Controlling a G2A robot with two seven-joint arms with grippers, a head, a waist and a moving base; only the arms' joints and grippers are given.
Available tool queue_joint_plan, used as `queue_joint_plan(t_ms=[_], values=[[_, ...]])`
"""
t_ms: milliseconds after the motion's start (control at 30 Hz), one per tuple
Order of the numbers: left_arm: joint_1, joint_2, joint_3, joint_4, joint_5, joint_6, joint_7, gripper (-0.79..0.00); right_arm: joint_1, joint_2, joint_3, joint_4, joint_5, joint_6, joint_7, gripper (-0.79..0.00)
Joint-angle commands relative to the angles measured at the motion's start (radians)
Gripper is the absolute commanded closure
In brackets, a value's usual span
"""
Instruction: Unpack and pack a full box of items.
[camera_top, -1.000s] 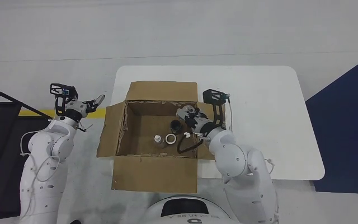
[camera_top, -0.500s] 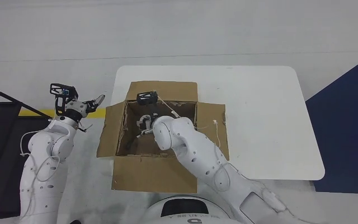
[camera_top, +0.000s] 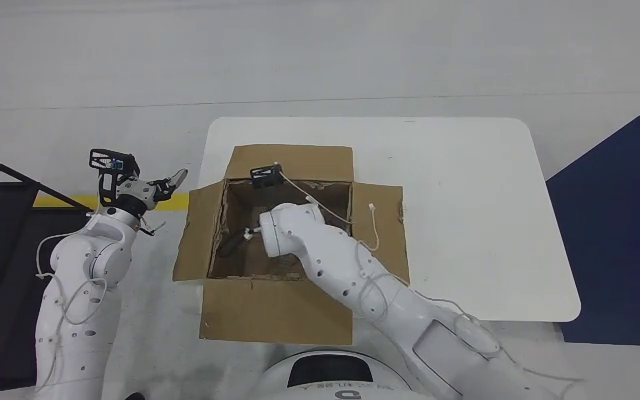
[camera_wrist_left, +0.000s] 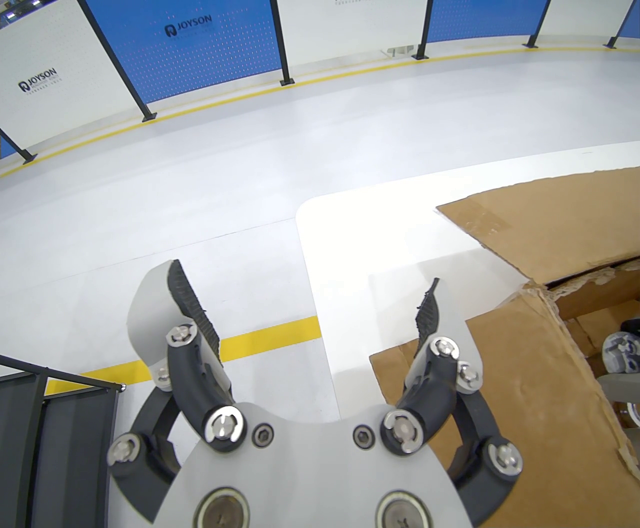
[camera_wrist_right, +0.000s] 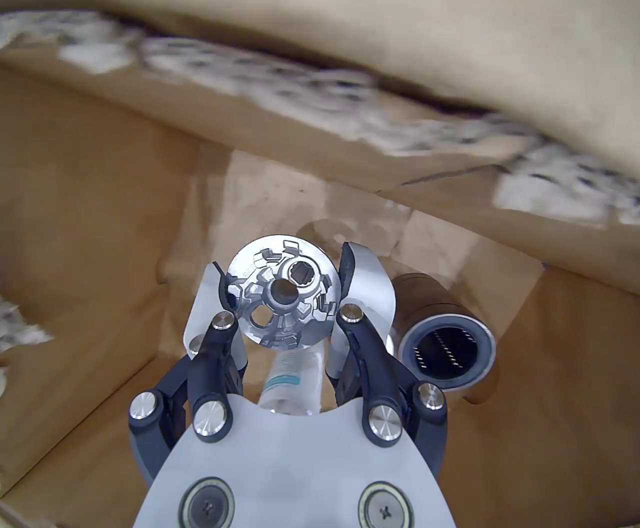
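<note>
The right tool (camera_wrist_right: 284, 267) is clenching a round metal hub (camera_wrist_right: 280, 310) down inside the cardboard box (camera_top: 285, 160), just beside a dark cylinder (camera_wrist_right: 442, 330), possibly a linear bearing. The left tool (camera_wrist_left: 305, 277) is hanging released beside the box's left flap, off the table (camera_top: 470, 180) edge.

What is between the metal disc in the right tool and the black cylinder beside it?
A finger of the right tool, touching the metal disc, in the right wrist view.
</note>
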Motion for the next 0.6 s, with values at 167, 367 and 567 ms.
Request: queue_joint_plan(t_ms=[167, 367, 567], values=[[0.000, 0.000, 0.000, 0.000, 0.000, 0.000, 0.000, -0.785, -0.030, 0.004, 0.018, -0.024, -0.059, 0.021, 0.032, -0.566], [0.000, 0.000, 0.000, 0.000, 0.000, 0.000, 0.000, -0.785, -0.082, 0.013, 0.055, -0.149, -0.090, 0.018, 0.022, -0.785], [0.000, 0.000, 0.000, 0.000, 0.000, 0.000, 0.000, -0.785, -0.230, 0.043, 0.151, -0.441, -0.099, -0.014, -0.119, -0.785]])
